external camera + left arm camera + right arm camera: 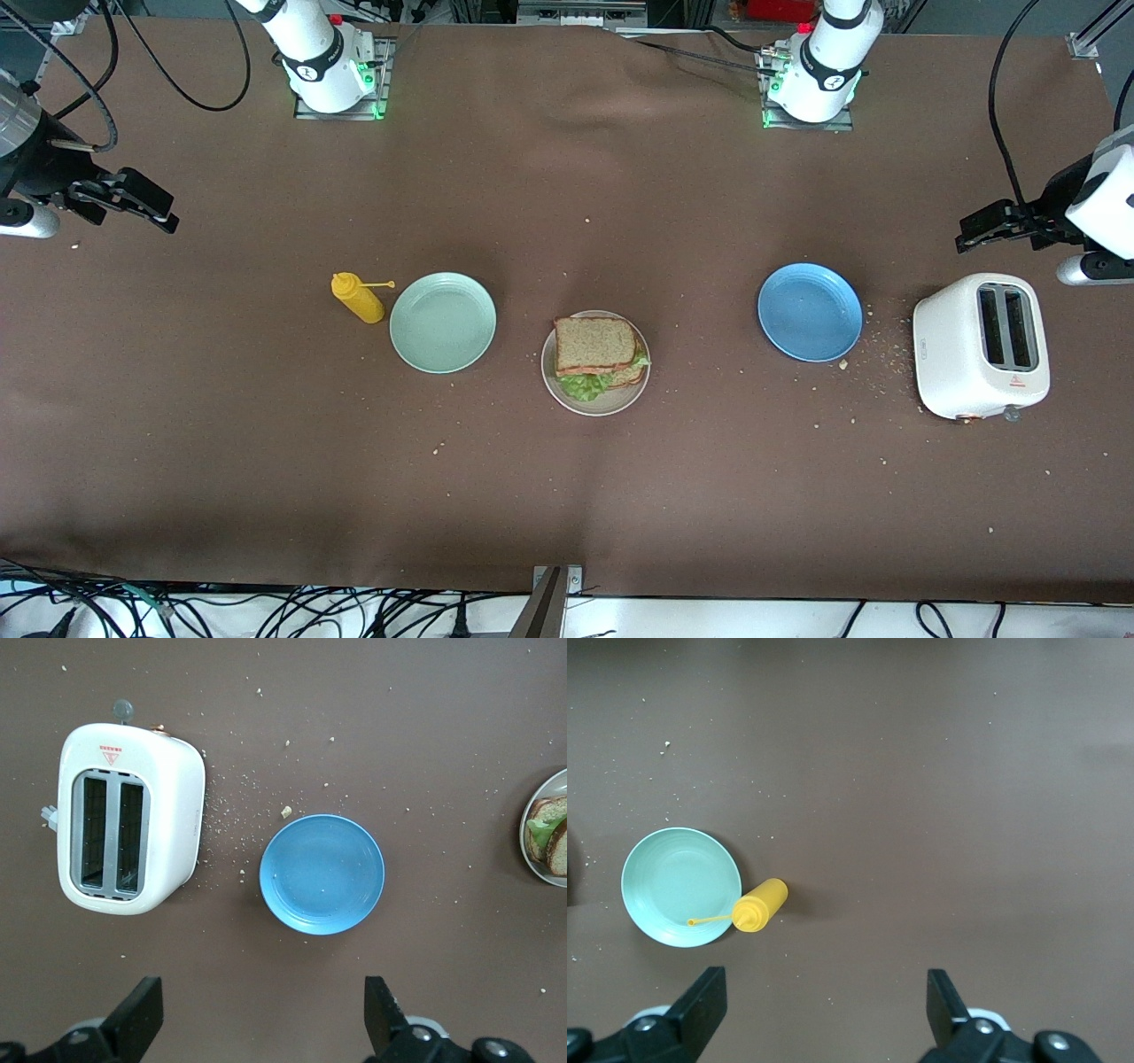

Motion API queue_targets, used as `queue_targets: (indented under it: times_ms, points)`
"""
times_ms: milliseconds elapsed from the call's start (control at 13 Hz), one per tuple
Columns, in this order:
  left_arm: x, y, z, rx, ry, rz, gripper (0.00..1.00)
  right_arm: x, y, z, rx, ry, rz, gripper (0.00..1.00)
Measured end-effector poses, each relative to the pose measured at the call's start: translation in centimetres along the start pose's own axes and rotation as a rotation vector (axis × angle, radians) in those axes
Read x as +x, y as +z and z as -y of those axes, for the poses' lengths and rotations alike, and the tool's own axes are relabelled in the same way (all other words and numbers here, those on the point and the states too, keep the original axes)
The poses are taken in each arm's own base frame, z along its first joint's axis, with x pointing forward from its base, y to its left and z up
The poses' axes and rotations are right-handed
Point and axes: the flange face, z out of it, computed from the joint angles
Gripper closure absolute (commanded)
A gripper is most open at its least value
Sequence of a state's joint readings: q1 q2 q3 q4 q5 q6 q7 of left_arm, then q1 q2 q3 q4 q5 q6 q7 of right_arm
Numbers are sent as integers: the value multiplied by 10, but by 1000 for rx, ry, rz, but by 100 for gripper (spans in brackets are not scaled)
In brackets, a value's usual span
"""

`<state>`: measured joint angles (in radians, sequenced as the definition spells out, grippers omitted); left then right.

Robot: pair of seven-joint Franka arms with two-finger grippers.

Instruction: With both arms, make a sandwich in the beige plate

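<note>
Both open grippers, left gripper and right gripper, hover well apart from the sandwich.

The brown-covered table bears a mustard bottle, mint-green plate, beige plate, blue plate, toaster and crumbs.

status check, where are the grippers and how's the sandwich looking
Left gripper open, up by the toaster; right gripper open at its end, both waiting. Sandwich stacked on beige plate. Nothing in the way.

Beige plate and sandwich edge-cropped in left wrist view
</note>
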<state>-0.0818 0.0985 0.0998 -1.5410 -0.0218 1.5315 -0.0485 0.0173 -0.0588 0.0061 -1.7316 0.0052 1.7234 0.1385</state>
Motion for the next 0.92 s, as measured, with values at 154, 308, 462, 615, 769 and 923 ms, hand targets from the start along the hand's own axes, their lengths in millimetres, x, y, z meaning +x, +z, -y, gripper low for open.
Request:
queue_targets:
  times_ms: [154,308,462,615,769,923]
  points:
    - [0,0,0,0,-1,1,0,0,0,0,0,0,0,0]
    - [0,0,3,-1,-6,1,0,0,0,0,0,0,0,0]
    - [0,0,5,-1,-9,1,0,0,0,0,0,0,0,0]
    - [0,0,9,-2,-16,1,0,0,0,0,0,0,0,0]
    - [1,1,13,-2,-23,1,0,0,0,0,0,0,0,0]
    - [1,2,14,-3,-26,4,0,0,0,0,0,0,0,0]
